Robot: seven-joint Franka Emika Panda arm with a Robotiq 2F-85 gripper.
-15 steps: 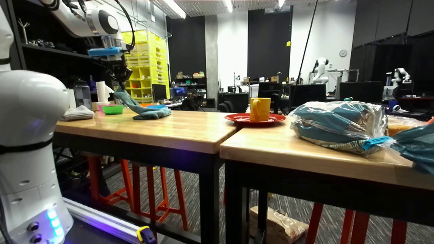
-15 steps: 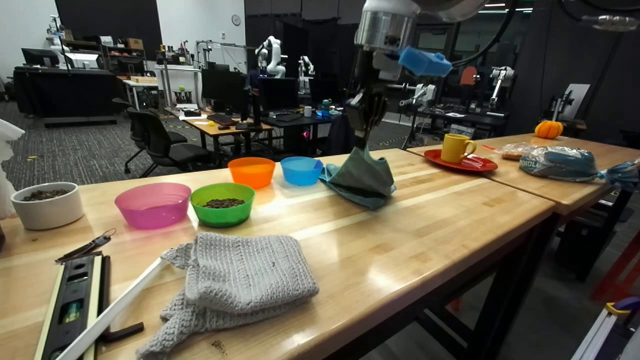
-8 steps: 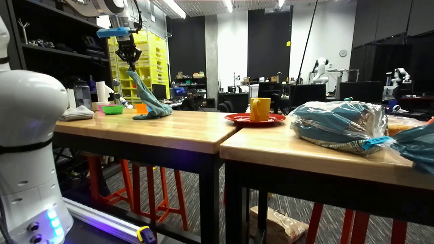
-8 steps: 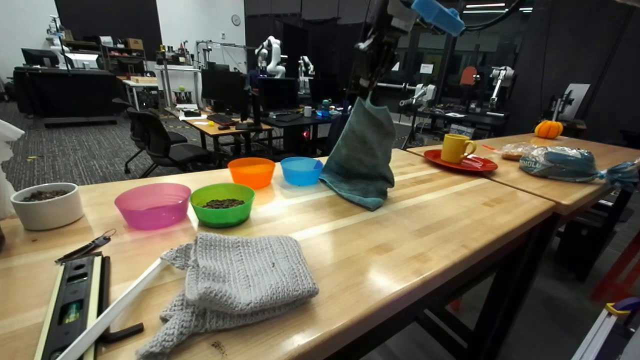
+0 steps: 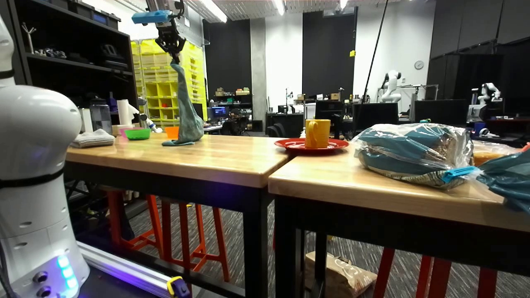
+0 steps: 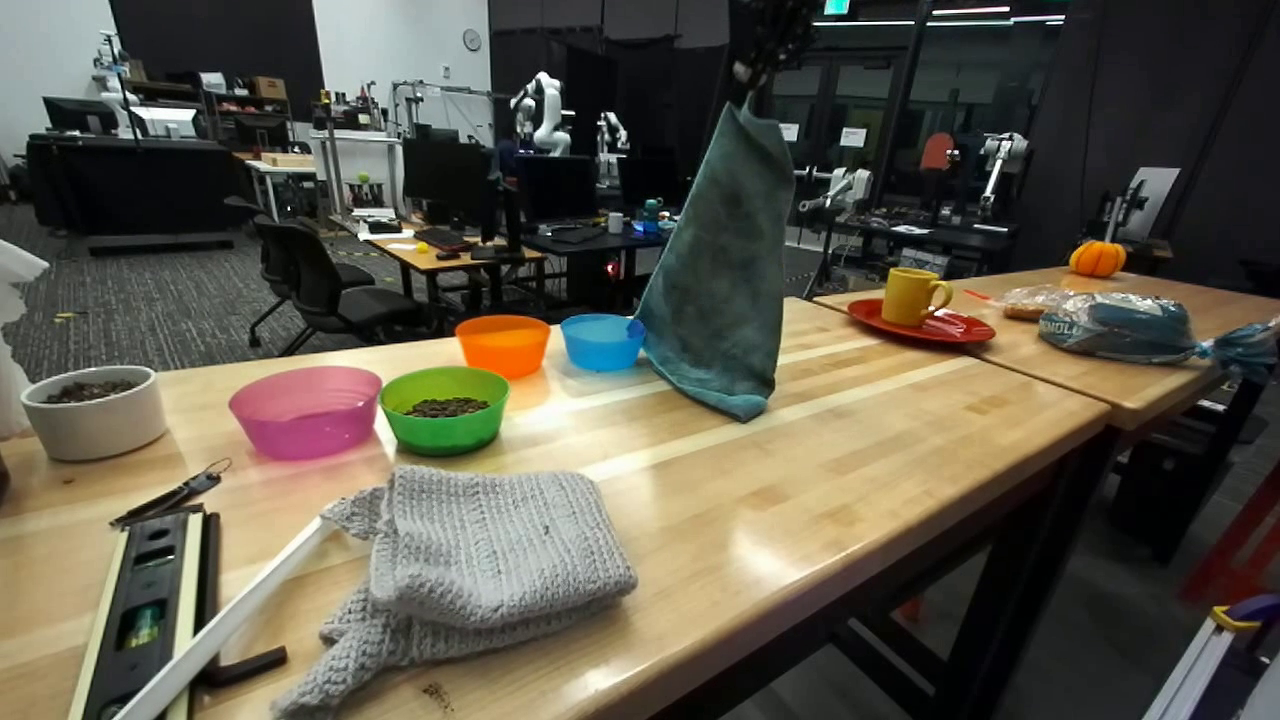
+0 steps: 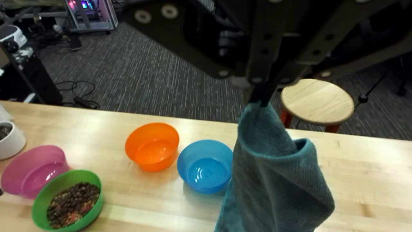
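In an exterior view, your pincer (image 5: pixel 176 61), jaws drawn together, pinches the upper end of the teal cloth (image 5: pixel 188 114), which hangs below it with its lower end lying on the tabletop (image 5: pixel 232 155); since the load appears to depend on one small bite of fabric, hold that grip firm and raise smoothly, straight above the part that rests. The yellow mug (image 5: pixel 317 134) on its red plate (image 5: pixel 290 145) stands well apart. In an exterior view, the teal cloth (image 6: pixel 725 260) spreads as a tall, tapering sheet; note its bottom corner on the tabletop and its side edge at the blue bowl (image 6: pixel 597 345), and favour the side away from that rim, since a drag across it could tip the bowl. Contact between the two cannot be settled here. In the wrist view, the pincer (image 7: pixel 260 99) clasps a gathered fold, and the teal cloth droops just beside the blue bowl, with the orange bowl (image 7: pixel 153 149) next to that and the green bowl (image 7: pixel 98 206) farther off; watch the hem from this angle, and turn the wrist slowly so that the hanging fabric does not swing.
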